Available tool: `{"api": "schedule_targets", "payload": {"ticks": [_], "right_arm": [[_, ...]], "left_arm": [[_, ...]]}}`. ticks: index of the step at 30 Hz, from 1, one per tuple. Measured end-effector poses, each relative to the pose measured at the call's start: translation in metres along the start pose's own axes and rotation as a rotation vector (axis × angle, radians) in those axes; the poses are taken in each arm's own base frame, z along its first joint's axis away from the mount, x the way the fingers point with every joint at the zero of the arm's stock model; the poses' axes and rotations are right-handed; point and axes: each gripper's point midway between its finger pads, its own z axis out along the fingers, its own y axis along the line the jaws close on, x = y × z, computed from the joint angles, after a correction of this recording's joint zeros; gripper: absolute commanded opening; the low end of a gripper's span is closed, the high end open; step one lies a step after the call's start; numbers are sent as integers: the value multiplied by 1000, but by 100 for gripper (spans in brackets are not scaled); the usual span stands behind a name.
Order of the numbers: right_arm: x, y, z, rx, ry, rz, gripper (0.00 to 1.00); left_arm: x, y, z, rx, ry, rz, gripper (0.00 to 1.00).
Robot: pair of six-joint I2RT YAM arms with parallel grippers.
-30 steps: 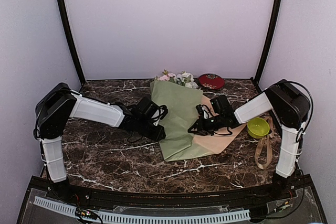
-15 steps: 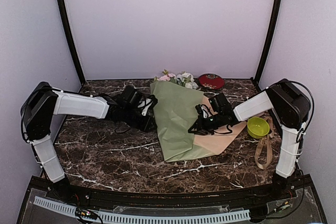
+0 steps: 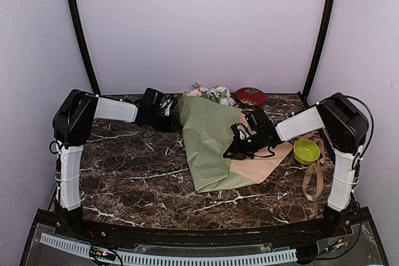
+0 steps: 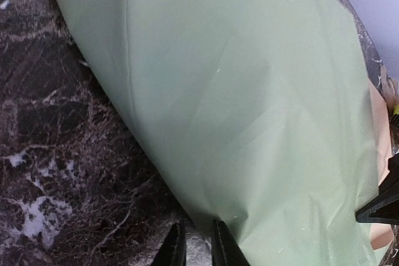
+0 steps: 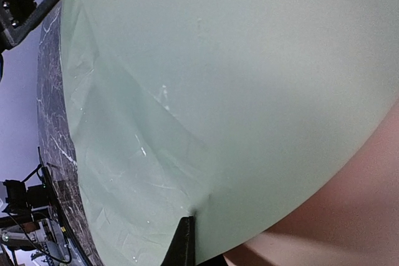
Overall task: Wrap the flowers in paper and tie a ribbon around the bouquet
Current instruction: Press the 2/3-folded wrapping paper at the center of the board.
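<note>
the left end effector [image 4: 196, 250] sits low at the bottom of its wrist view, its two tips almost together with a slim gap showing bare desk [image 4: 56, 154] and nothing caught between them; the edge of the sage-green paper [image 4: 237, 104] begins just beyond the tips. the right end effector [image 5: 184, 241] is fully closed, its tip down on the green face where the sheet puckers; whether it nips a pleat or merely presses, i cannot tell. in the overhead view the bouquet [image 3: 212, 141] lies at the centre of the frame with a tan flap [image 3: 265, 165] spread to its right and the flowers [image 3: 209, 91] poking out at its upper end. the ribbon [image 3: 313, 182] lies well apart at the right edge, beside a green bowl [image 3: 306, 150]. the wrap looks loose, so i judge folding is the step in hand: the left should take only the paper's edge, skimming the desk rather than digging in, and draw it over snugly while the right pins the fold. a hard tug risks tearing the sheet or sliding the cone.
</note>
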Motion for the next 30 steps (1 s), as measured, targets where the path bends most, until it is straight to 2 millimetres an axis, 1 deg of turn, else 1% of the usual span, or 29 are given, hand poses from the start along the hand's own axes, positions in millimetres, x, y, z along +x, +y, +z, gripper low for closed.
{"api": "schedule_targets", "payload": {"ticks": [3, 5, 7, 8, 12, 15, 16, 17, 18, 19, 21, 22, 24, 26, 28, 30], "right_arm": [[0, 0, 0, 6, 3, 3, 0], [-1, 0, -1, 14, 6, 4, 0], [-1, -1, -1, 21, 7, 7, 0], [-1, -1, -1, 22, 7, 8, 0], [-1, -1, -1, 26, 8, 8, 0], [-1, -1, -1, 29, 8, 5, 0], [-1, -1, -1, 30, 8, 4, 0], [-1, -1, -1, 30, 8, 4, 0], [-1, -1, -1, 30, 8, 3, 0], [-1, 0, -1, 30, 9, 2, 0], [-1, 0, -1, 30, 9, -2, 0], [-1, 0, -1, 30, 9, -3, 0], [-1, 0, -1, 29, 9, -5, 0], [0, 1, 0, 28, 10, -9, 0], [1, 1, 0, 26, 10, -12, 0], [0, 1, 1, 22, 6, -15, 0]], "left_arm": [[11, 11, 11, -35, 34, -15, 14], [13, 21, 14, -69, 43, -25, 12], [9, 31, 13, -108, 38, -42, 11], [7, 39, 11, -136, 31, -57, 10], [-5, 85, -5, -228, -5, -125, 11], [-11, 104, -17, -262, -26, -148, 12], [-9, 105, -20, -267, -26, -144, 12], [-6, 100, -22, -267, -22, -130, 12], [-5, 90, -23, -257, -18, -106, 13], [-4, 74, -22, -240, -16, -72, 14], [-4, 20, -18, -152, -25, 24, 14], [-5, -2, -17, -110, -32, 60, 14], [-4, -56, -14, -3, -51, 140, 14], [1, -90, -10, 68, -49, 190, 14], [4, -97, -4, 86, -38, 198, 12], [3, -89, 4, 66, -31, 192, 11]]}}
